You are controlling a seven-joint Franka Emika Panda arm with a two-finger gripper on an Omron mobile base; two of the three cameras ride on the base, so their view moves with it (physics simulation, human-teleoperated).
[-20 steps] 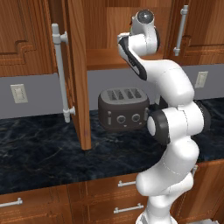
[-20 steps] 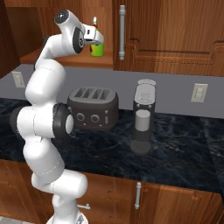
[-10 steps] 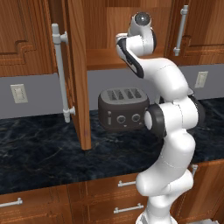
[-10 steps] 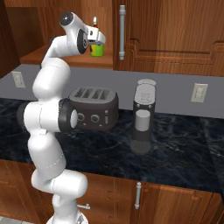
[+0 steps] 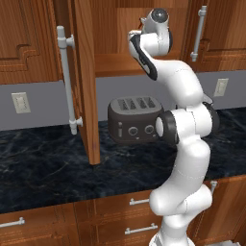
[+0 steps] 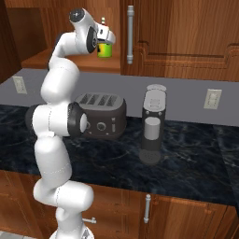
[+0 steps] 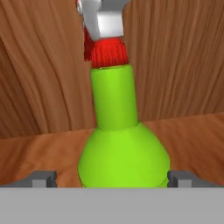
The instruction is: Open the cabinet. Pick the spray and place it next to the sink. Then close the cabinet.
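Note:
The cabinet stands open, its door [image 5: 84, 81] swung out toward me with the silver bar handle [image 5: 66, 79] on its left. On the wooden shelf [image 6: 70, 60] inside stands the spray [image 6: 105, 49], a green bottle with a red-and-white nozzle. My gripper [image 6: 104, 39] reaches into the cabinet at the bottle. In the hand view the spray [image 7: 119, 135] is upright and very close. My gripper [image 7: 113, 178] is open, with one fingertip [image 7: 43, 178] on each side of the bottle's wide body and a gap left to it. The sink is out of view.
A dark toaster [image 5: 135, 120] sits on the black marble counter [image 5: 48, 168] right under the open cabinet. A grey coffee machine [image 6: 153, 122] stands to its right. The neighbouring cabinet door [image 6: 186, 32] is shut. The open door edge hangs over the counter left of the arm.
The hand has pushed a little deeper into the cabinet toward the spray, and the arm has straightened. The bottle has shifted slightly back and to the right and the jaws have stayed wide.

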